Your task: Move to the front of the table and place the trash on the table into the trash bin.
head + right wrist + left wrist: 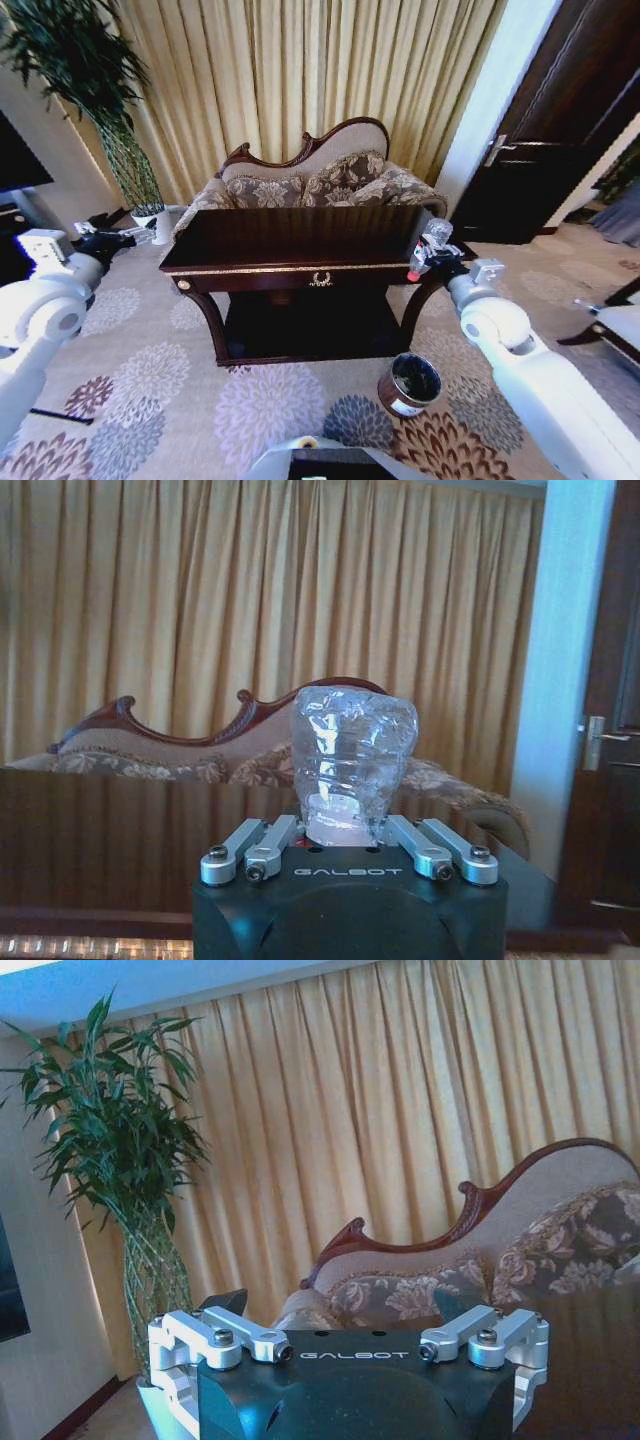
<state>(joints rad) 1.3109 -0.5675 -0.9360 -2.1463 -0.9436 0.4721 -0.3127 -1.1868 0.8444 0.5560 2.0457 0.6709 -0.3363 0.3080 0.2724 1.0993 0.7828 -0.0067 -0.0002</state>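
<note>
Trash: a clear plastic bottle (353, 755) sits clenched in the right gripper (432, 256), its crumpled body sticking out ahead of the fingers, red cap (413, 275) hanging lower beside them.
Right gripper: closed around the bottle's label band, held at the right end of the table (300, 238), a little above the tabletop.
Left gripper (112, 241): idle, out past the table's left end, with the plant pot (153, 221) just beyond it; its fingers look spread with nothing between them.
Trash bin (410, 384): on the carpet well below the right gripper and nearer the robot, mouth up and tipped slightly, dark inside.
Handling: I judge the bottle light, thin-walled and already dented, so it will give and crackle under pressure; the smooth plastic could slip if gripped loosely.
Where to hold: the middle band where the fingers now sit seems sound, being stiffer than the crinkled upper body.
Risk: a long, light bottle may glance off the bin's rim if let go from too far above or off-centre.
</note>
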